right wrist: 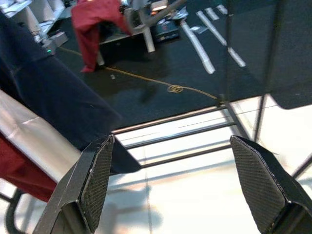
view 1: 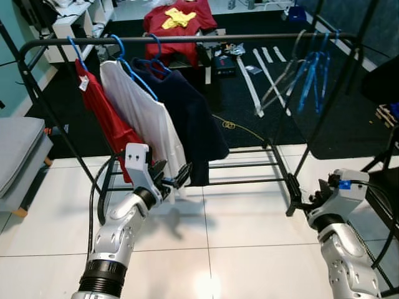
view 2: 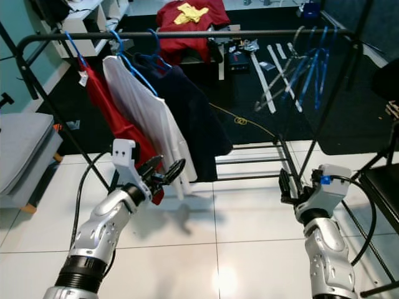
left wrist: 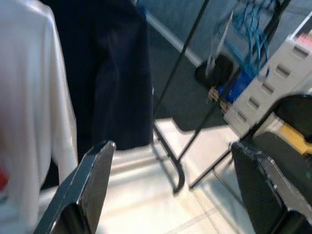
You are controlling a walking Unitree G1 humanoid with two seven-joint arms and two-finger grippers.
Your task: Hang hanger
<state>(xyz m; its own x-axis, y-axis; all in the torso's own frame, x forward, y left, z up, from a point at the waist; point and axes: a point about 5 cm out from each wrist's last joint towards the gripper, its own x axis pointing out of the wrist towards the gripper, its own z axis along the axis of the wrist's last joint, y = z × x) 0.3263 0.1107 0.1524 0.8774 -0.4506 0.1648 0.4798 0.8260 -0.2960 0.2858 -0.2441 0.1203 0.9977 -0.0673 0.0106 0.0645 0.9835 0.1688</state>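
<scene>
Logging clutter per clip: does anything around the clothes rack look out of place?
Yes. A red shirt with a yellow print lies draped over furniture behind the black metal rack, not hung, and a yellow cord trails across the dark carpet. The three hung garments look orderly.

A clothes rack [view 1: 187, 39] stands across the scene before the robot, with three garments hanging side by side on hangers at the left end of its rail: a shirt [view 1: 106, 118] outermost, a second shirt [view 1: 144, 115] in the middle and a third garment [view 1: 193, 118] to their right. A bunch of bare hangers [view 1: 312, 71] hangs at the rail's right end, well apart from the clothes. Behind the rack a garment [view 1: 177, 22] lies draped over a stand, a cushioned seat [view 1: 19, 152] sits at the far left, and the left gripper [view 1: 173, 179] is just before the hanging clothes while the right gripper [view 1: 312, 200] is near the rack's right foot.
</scene>
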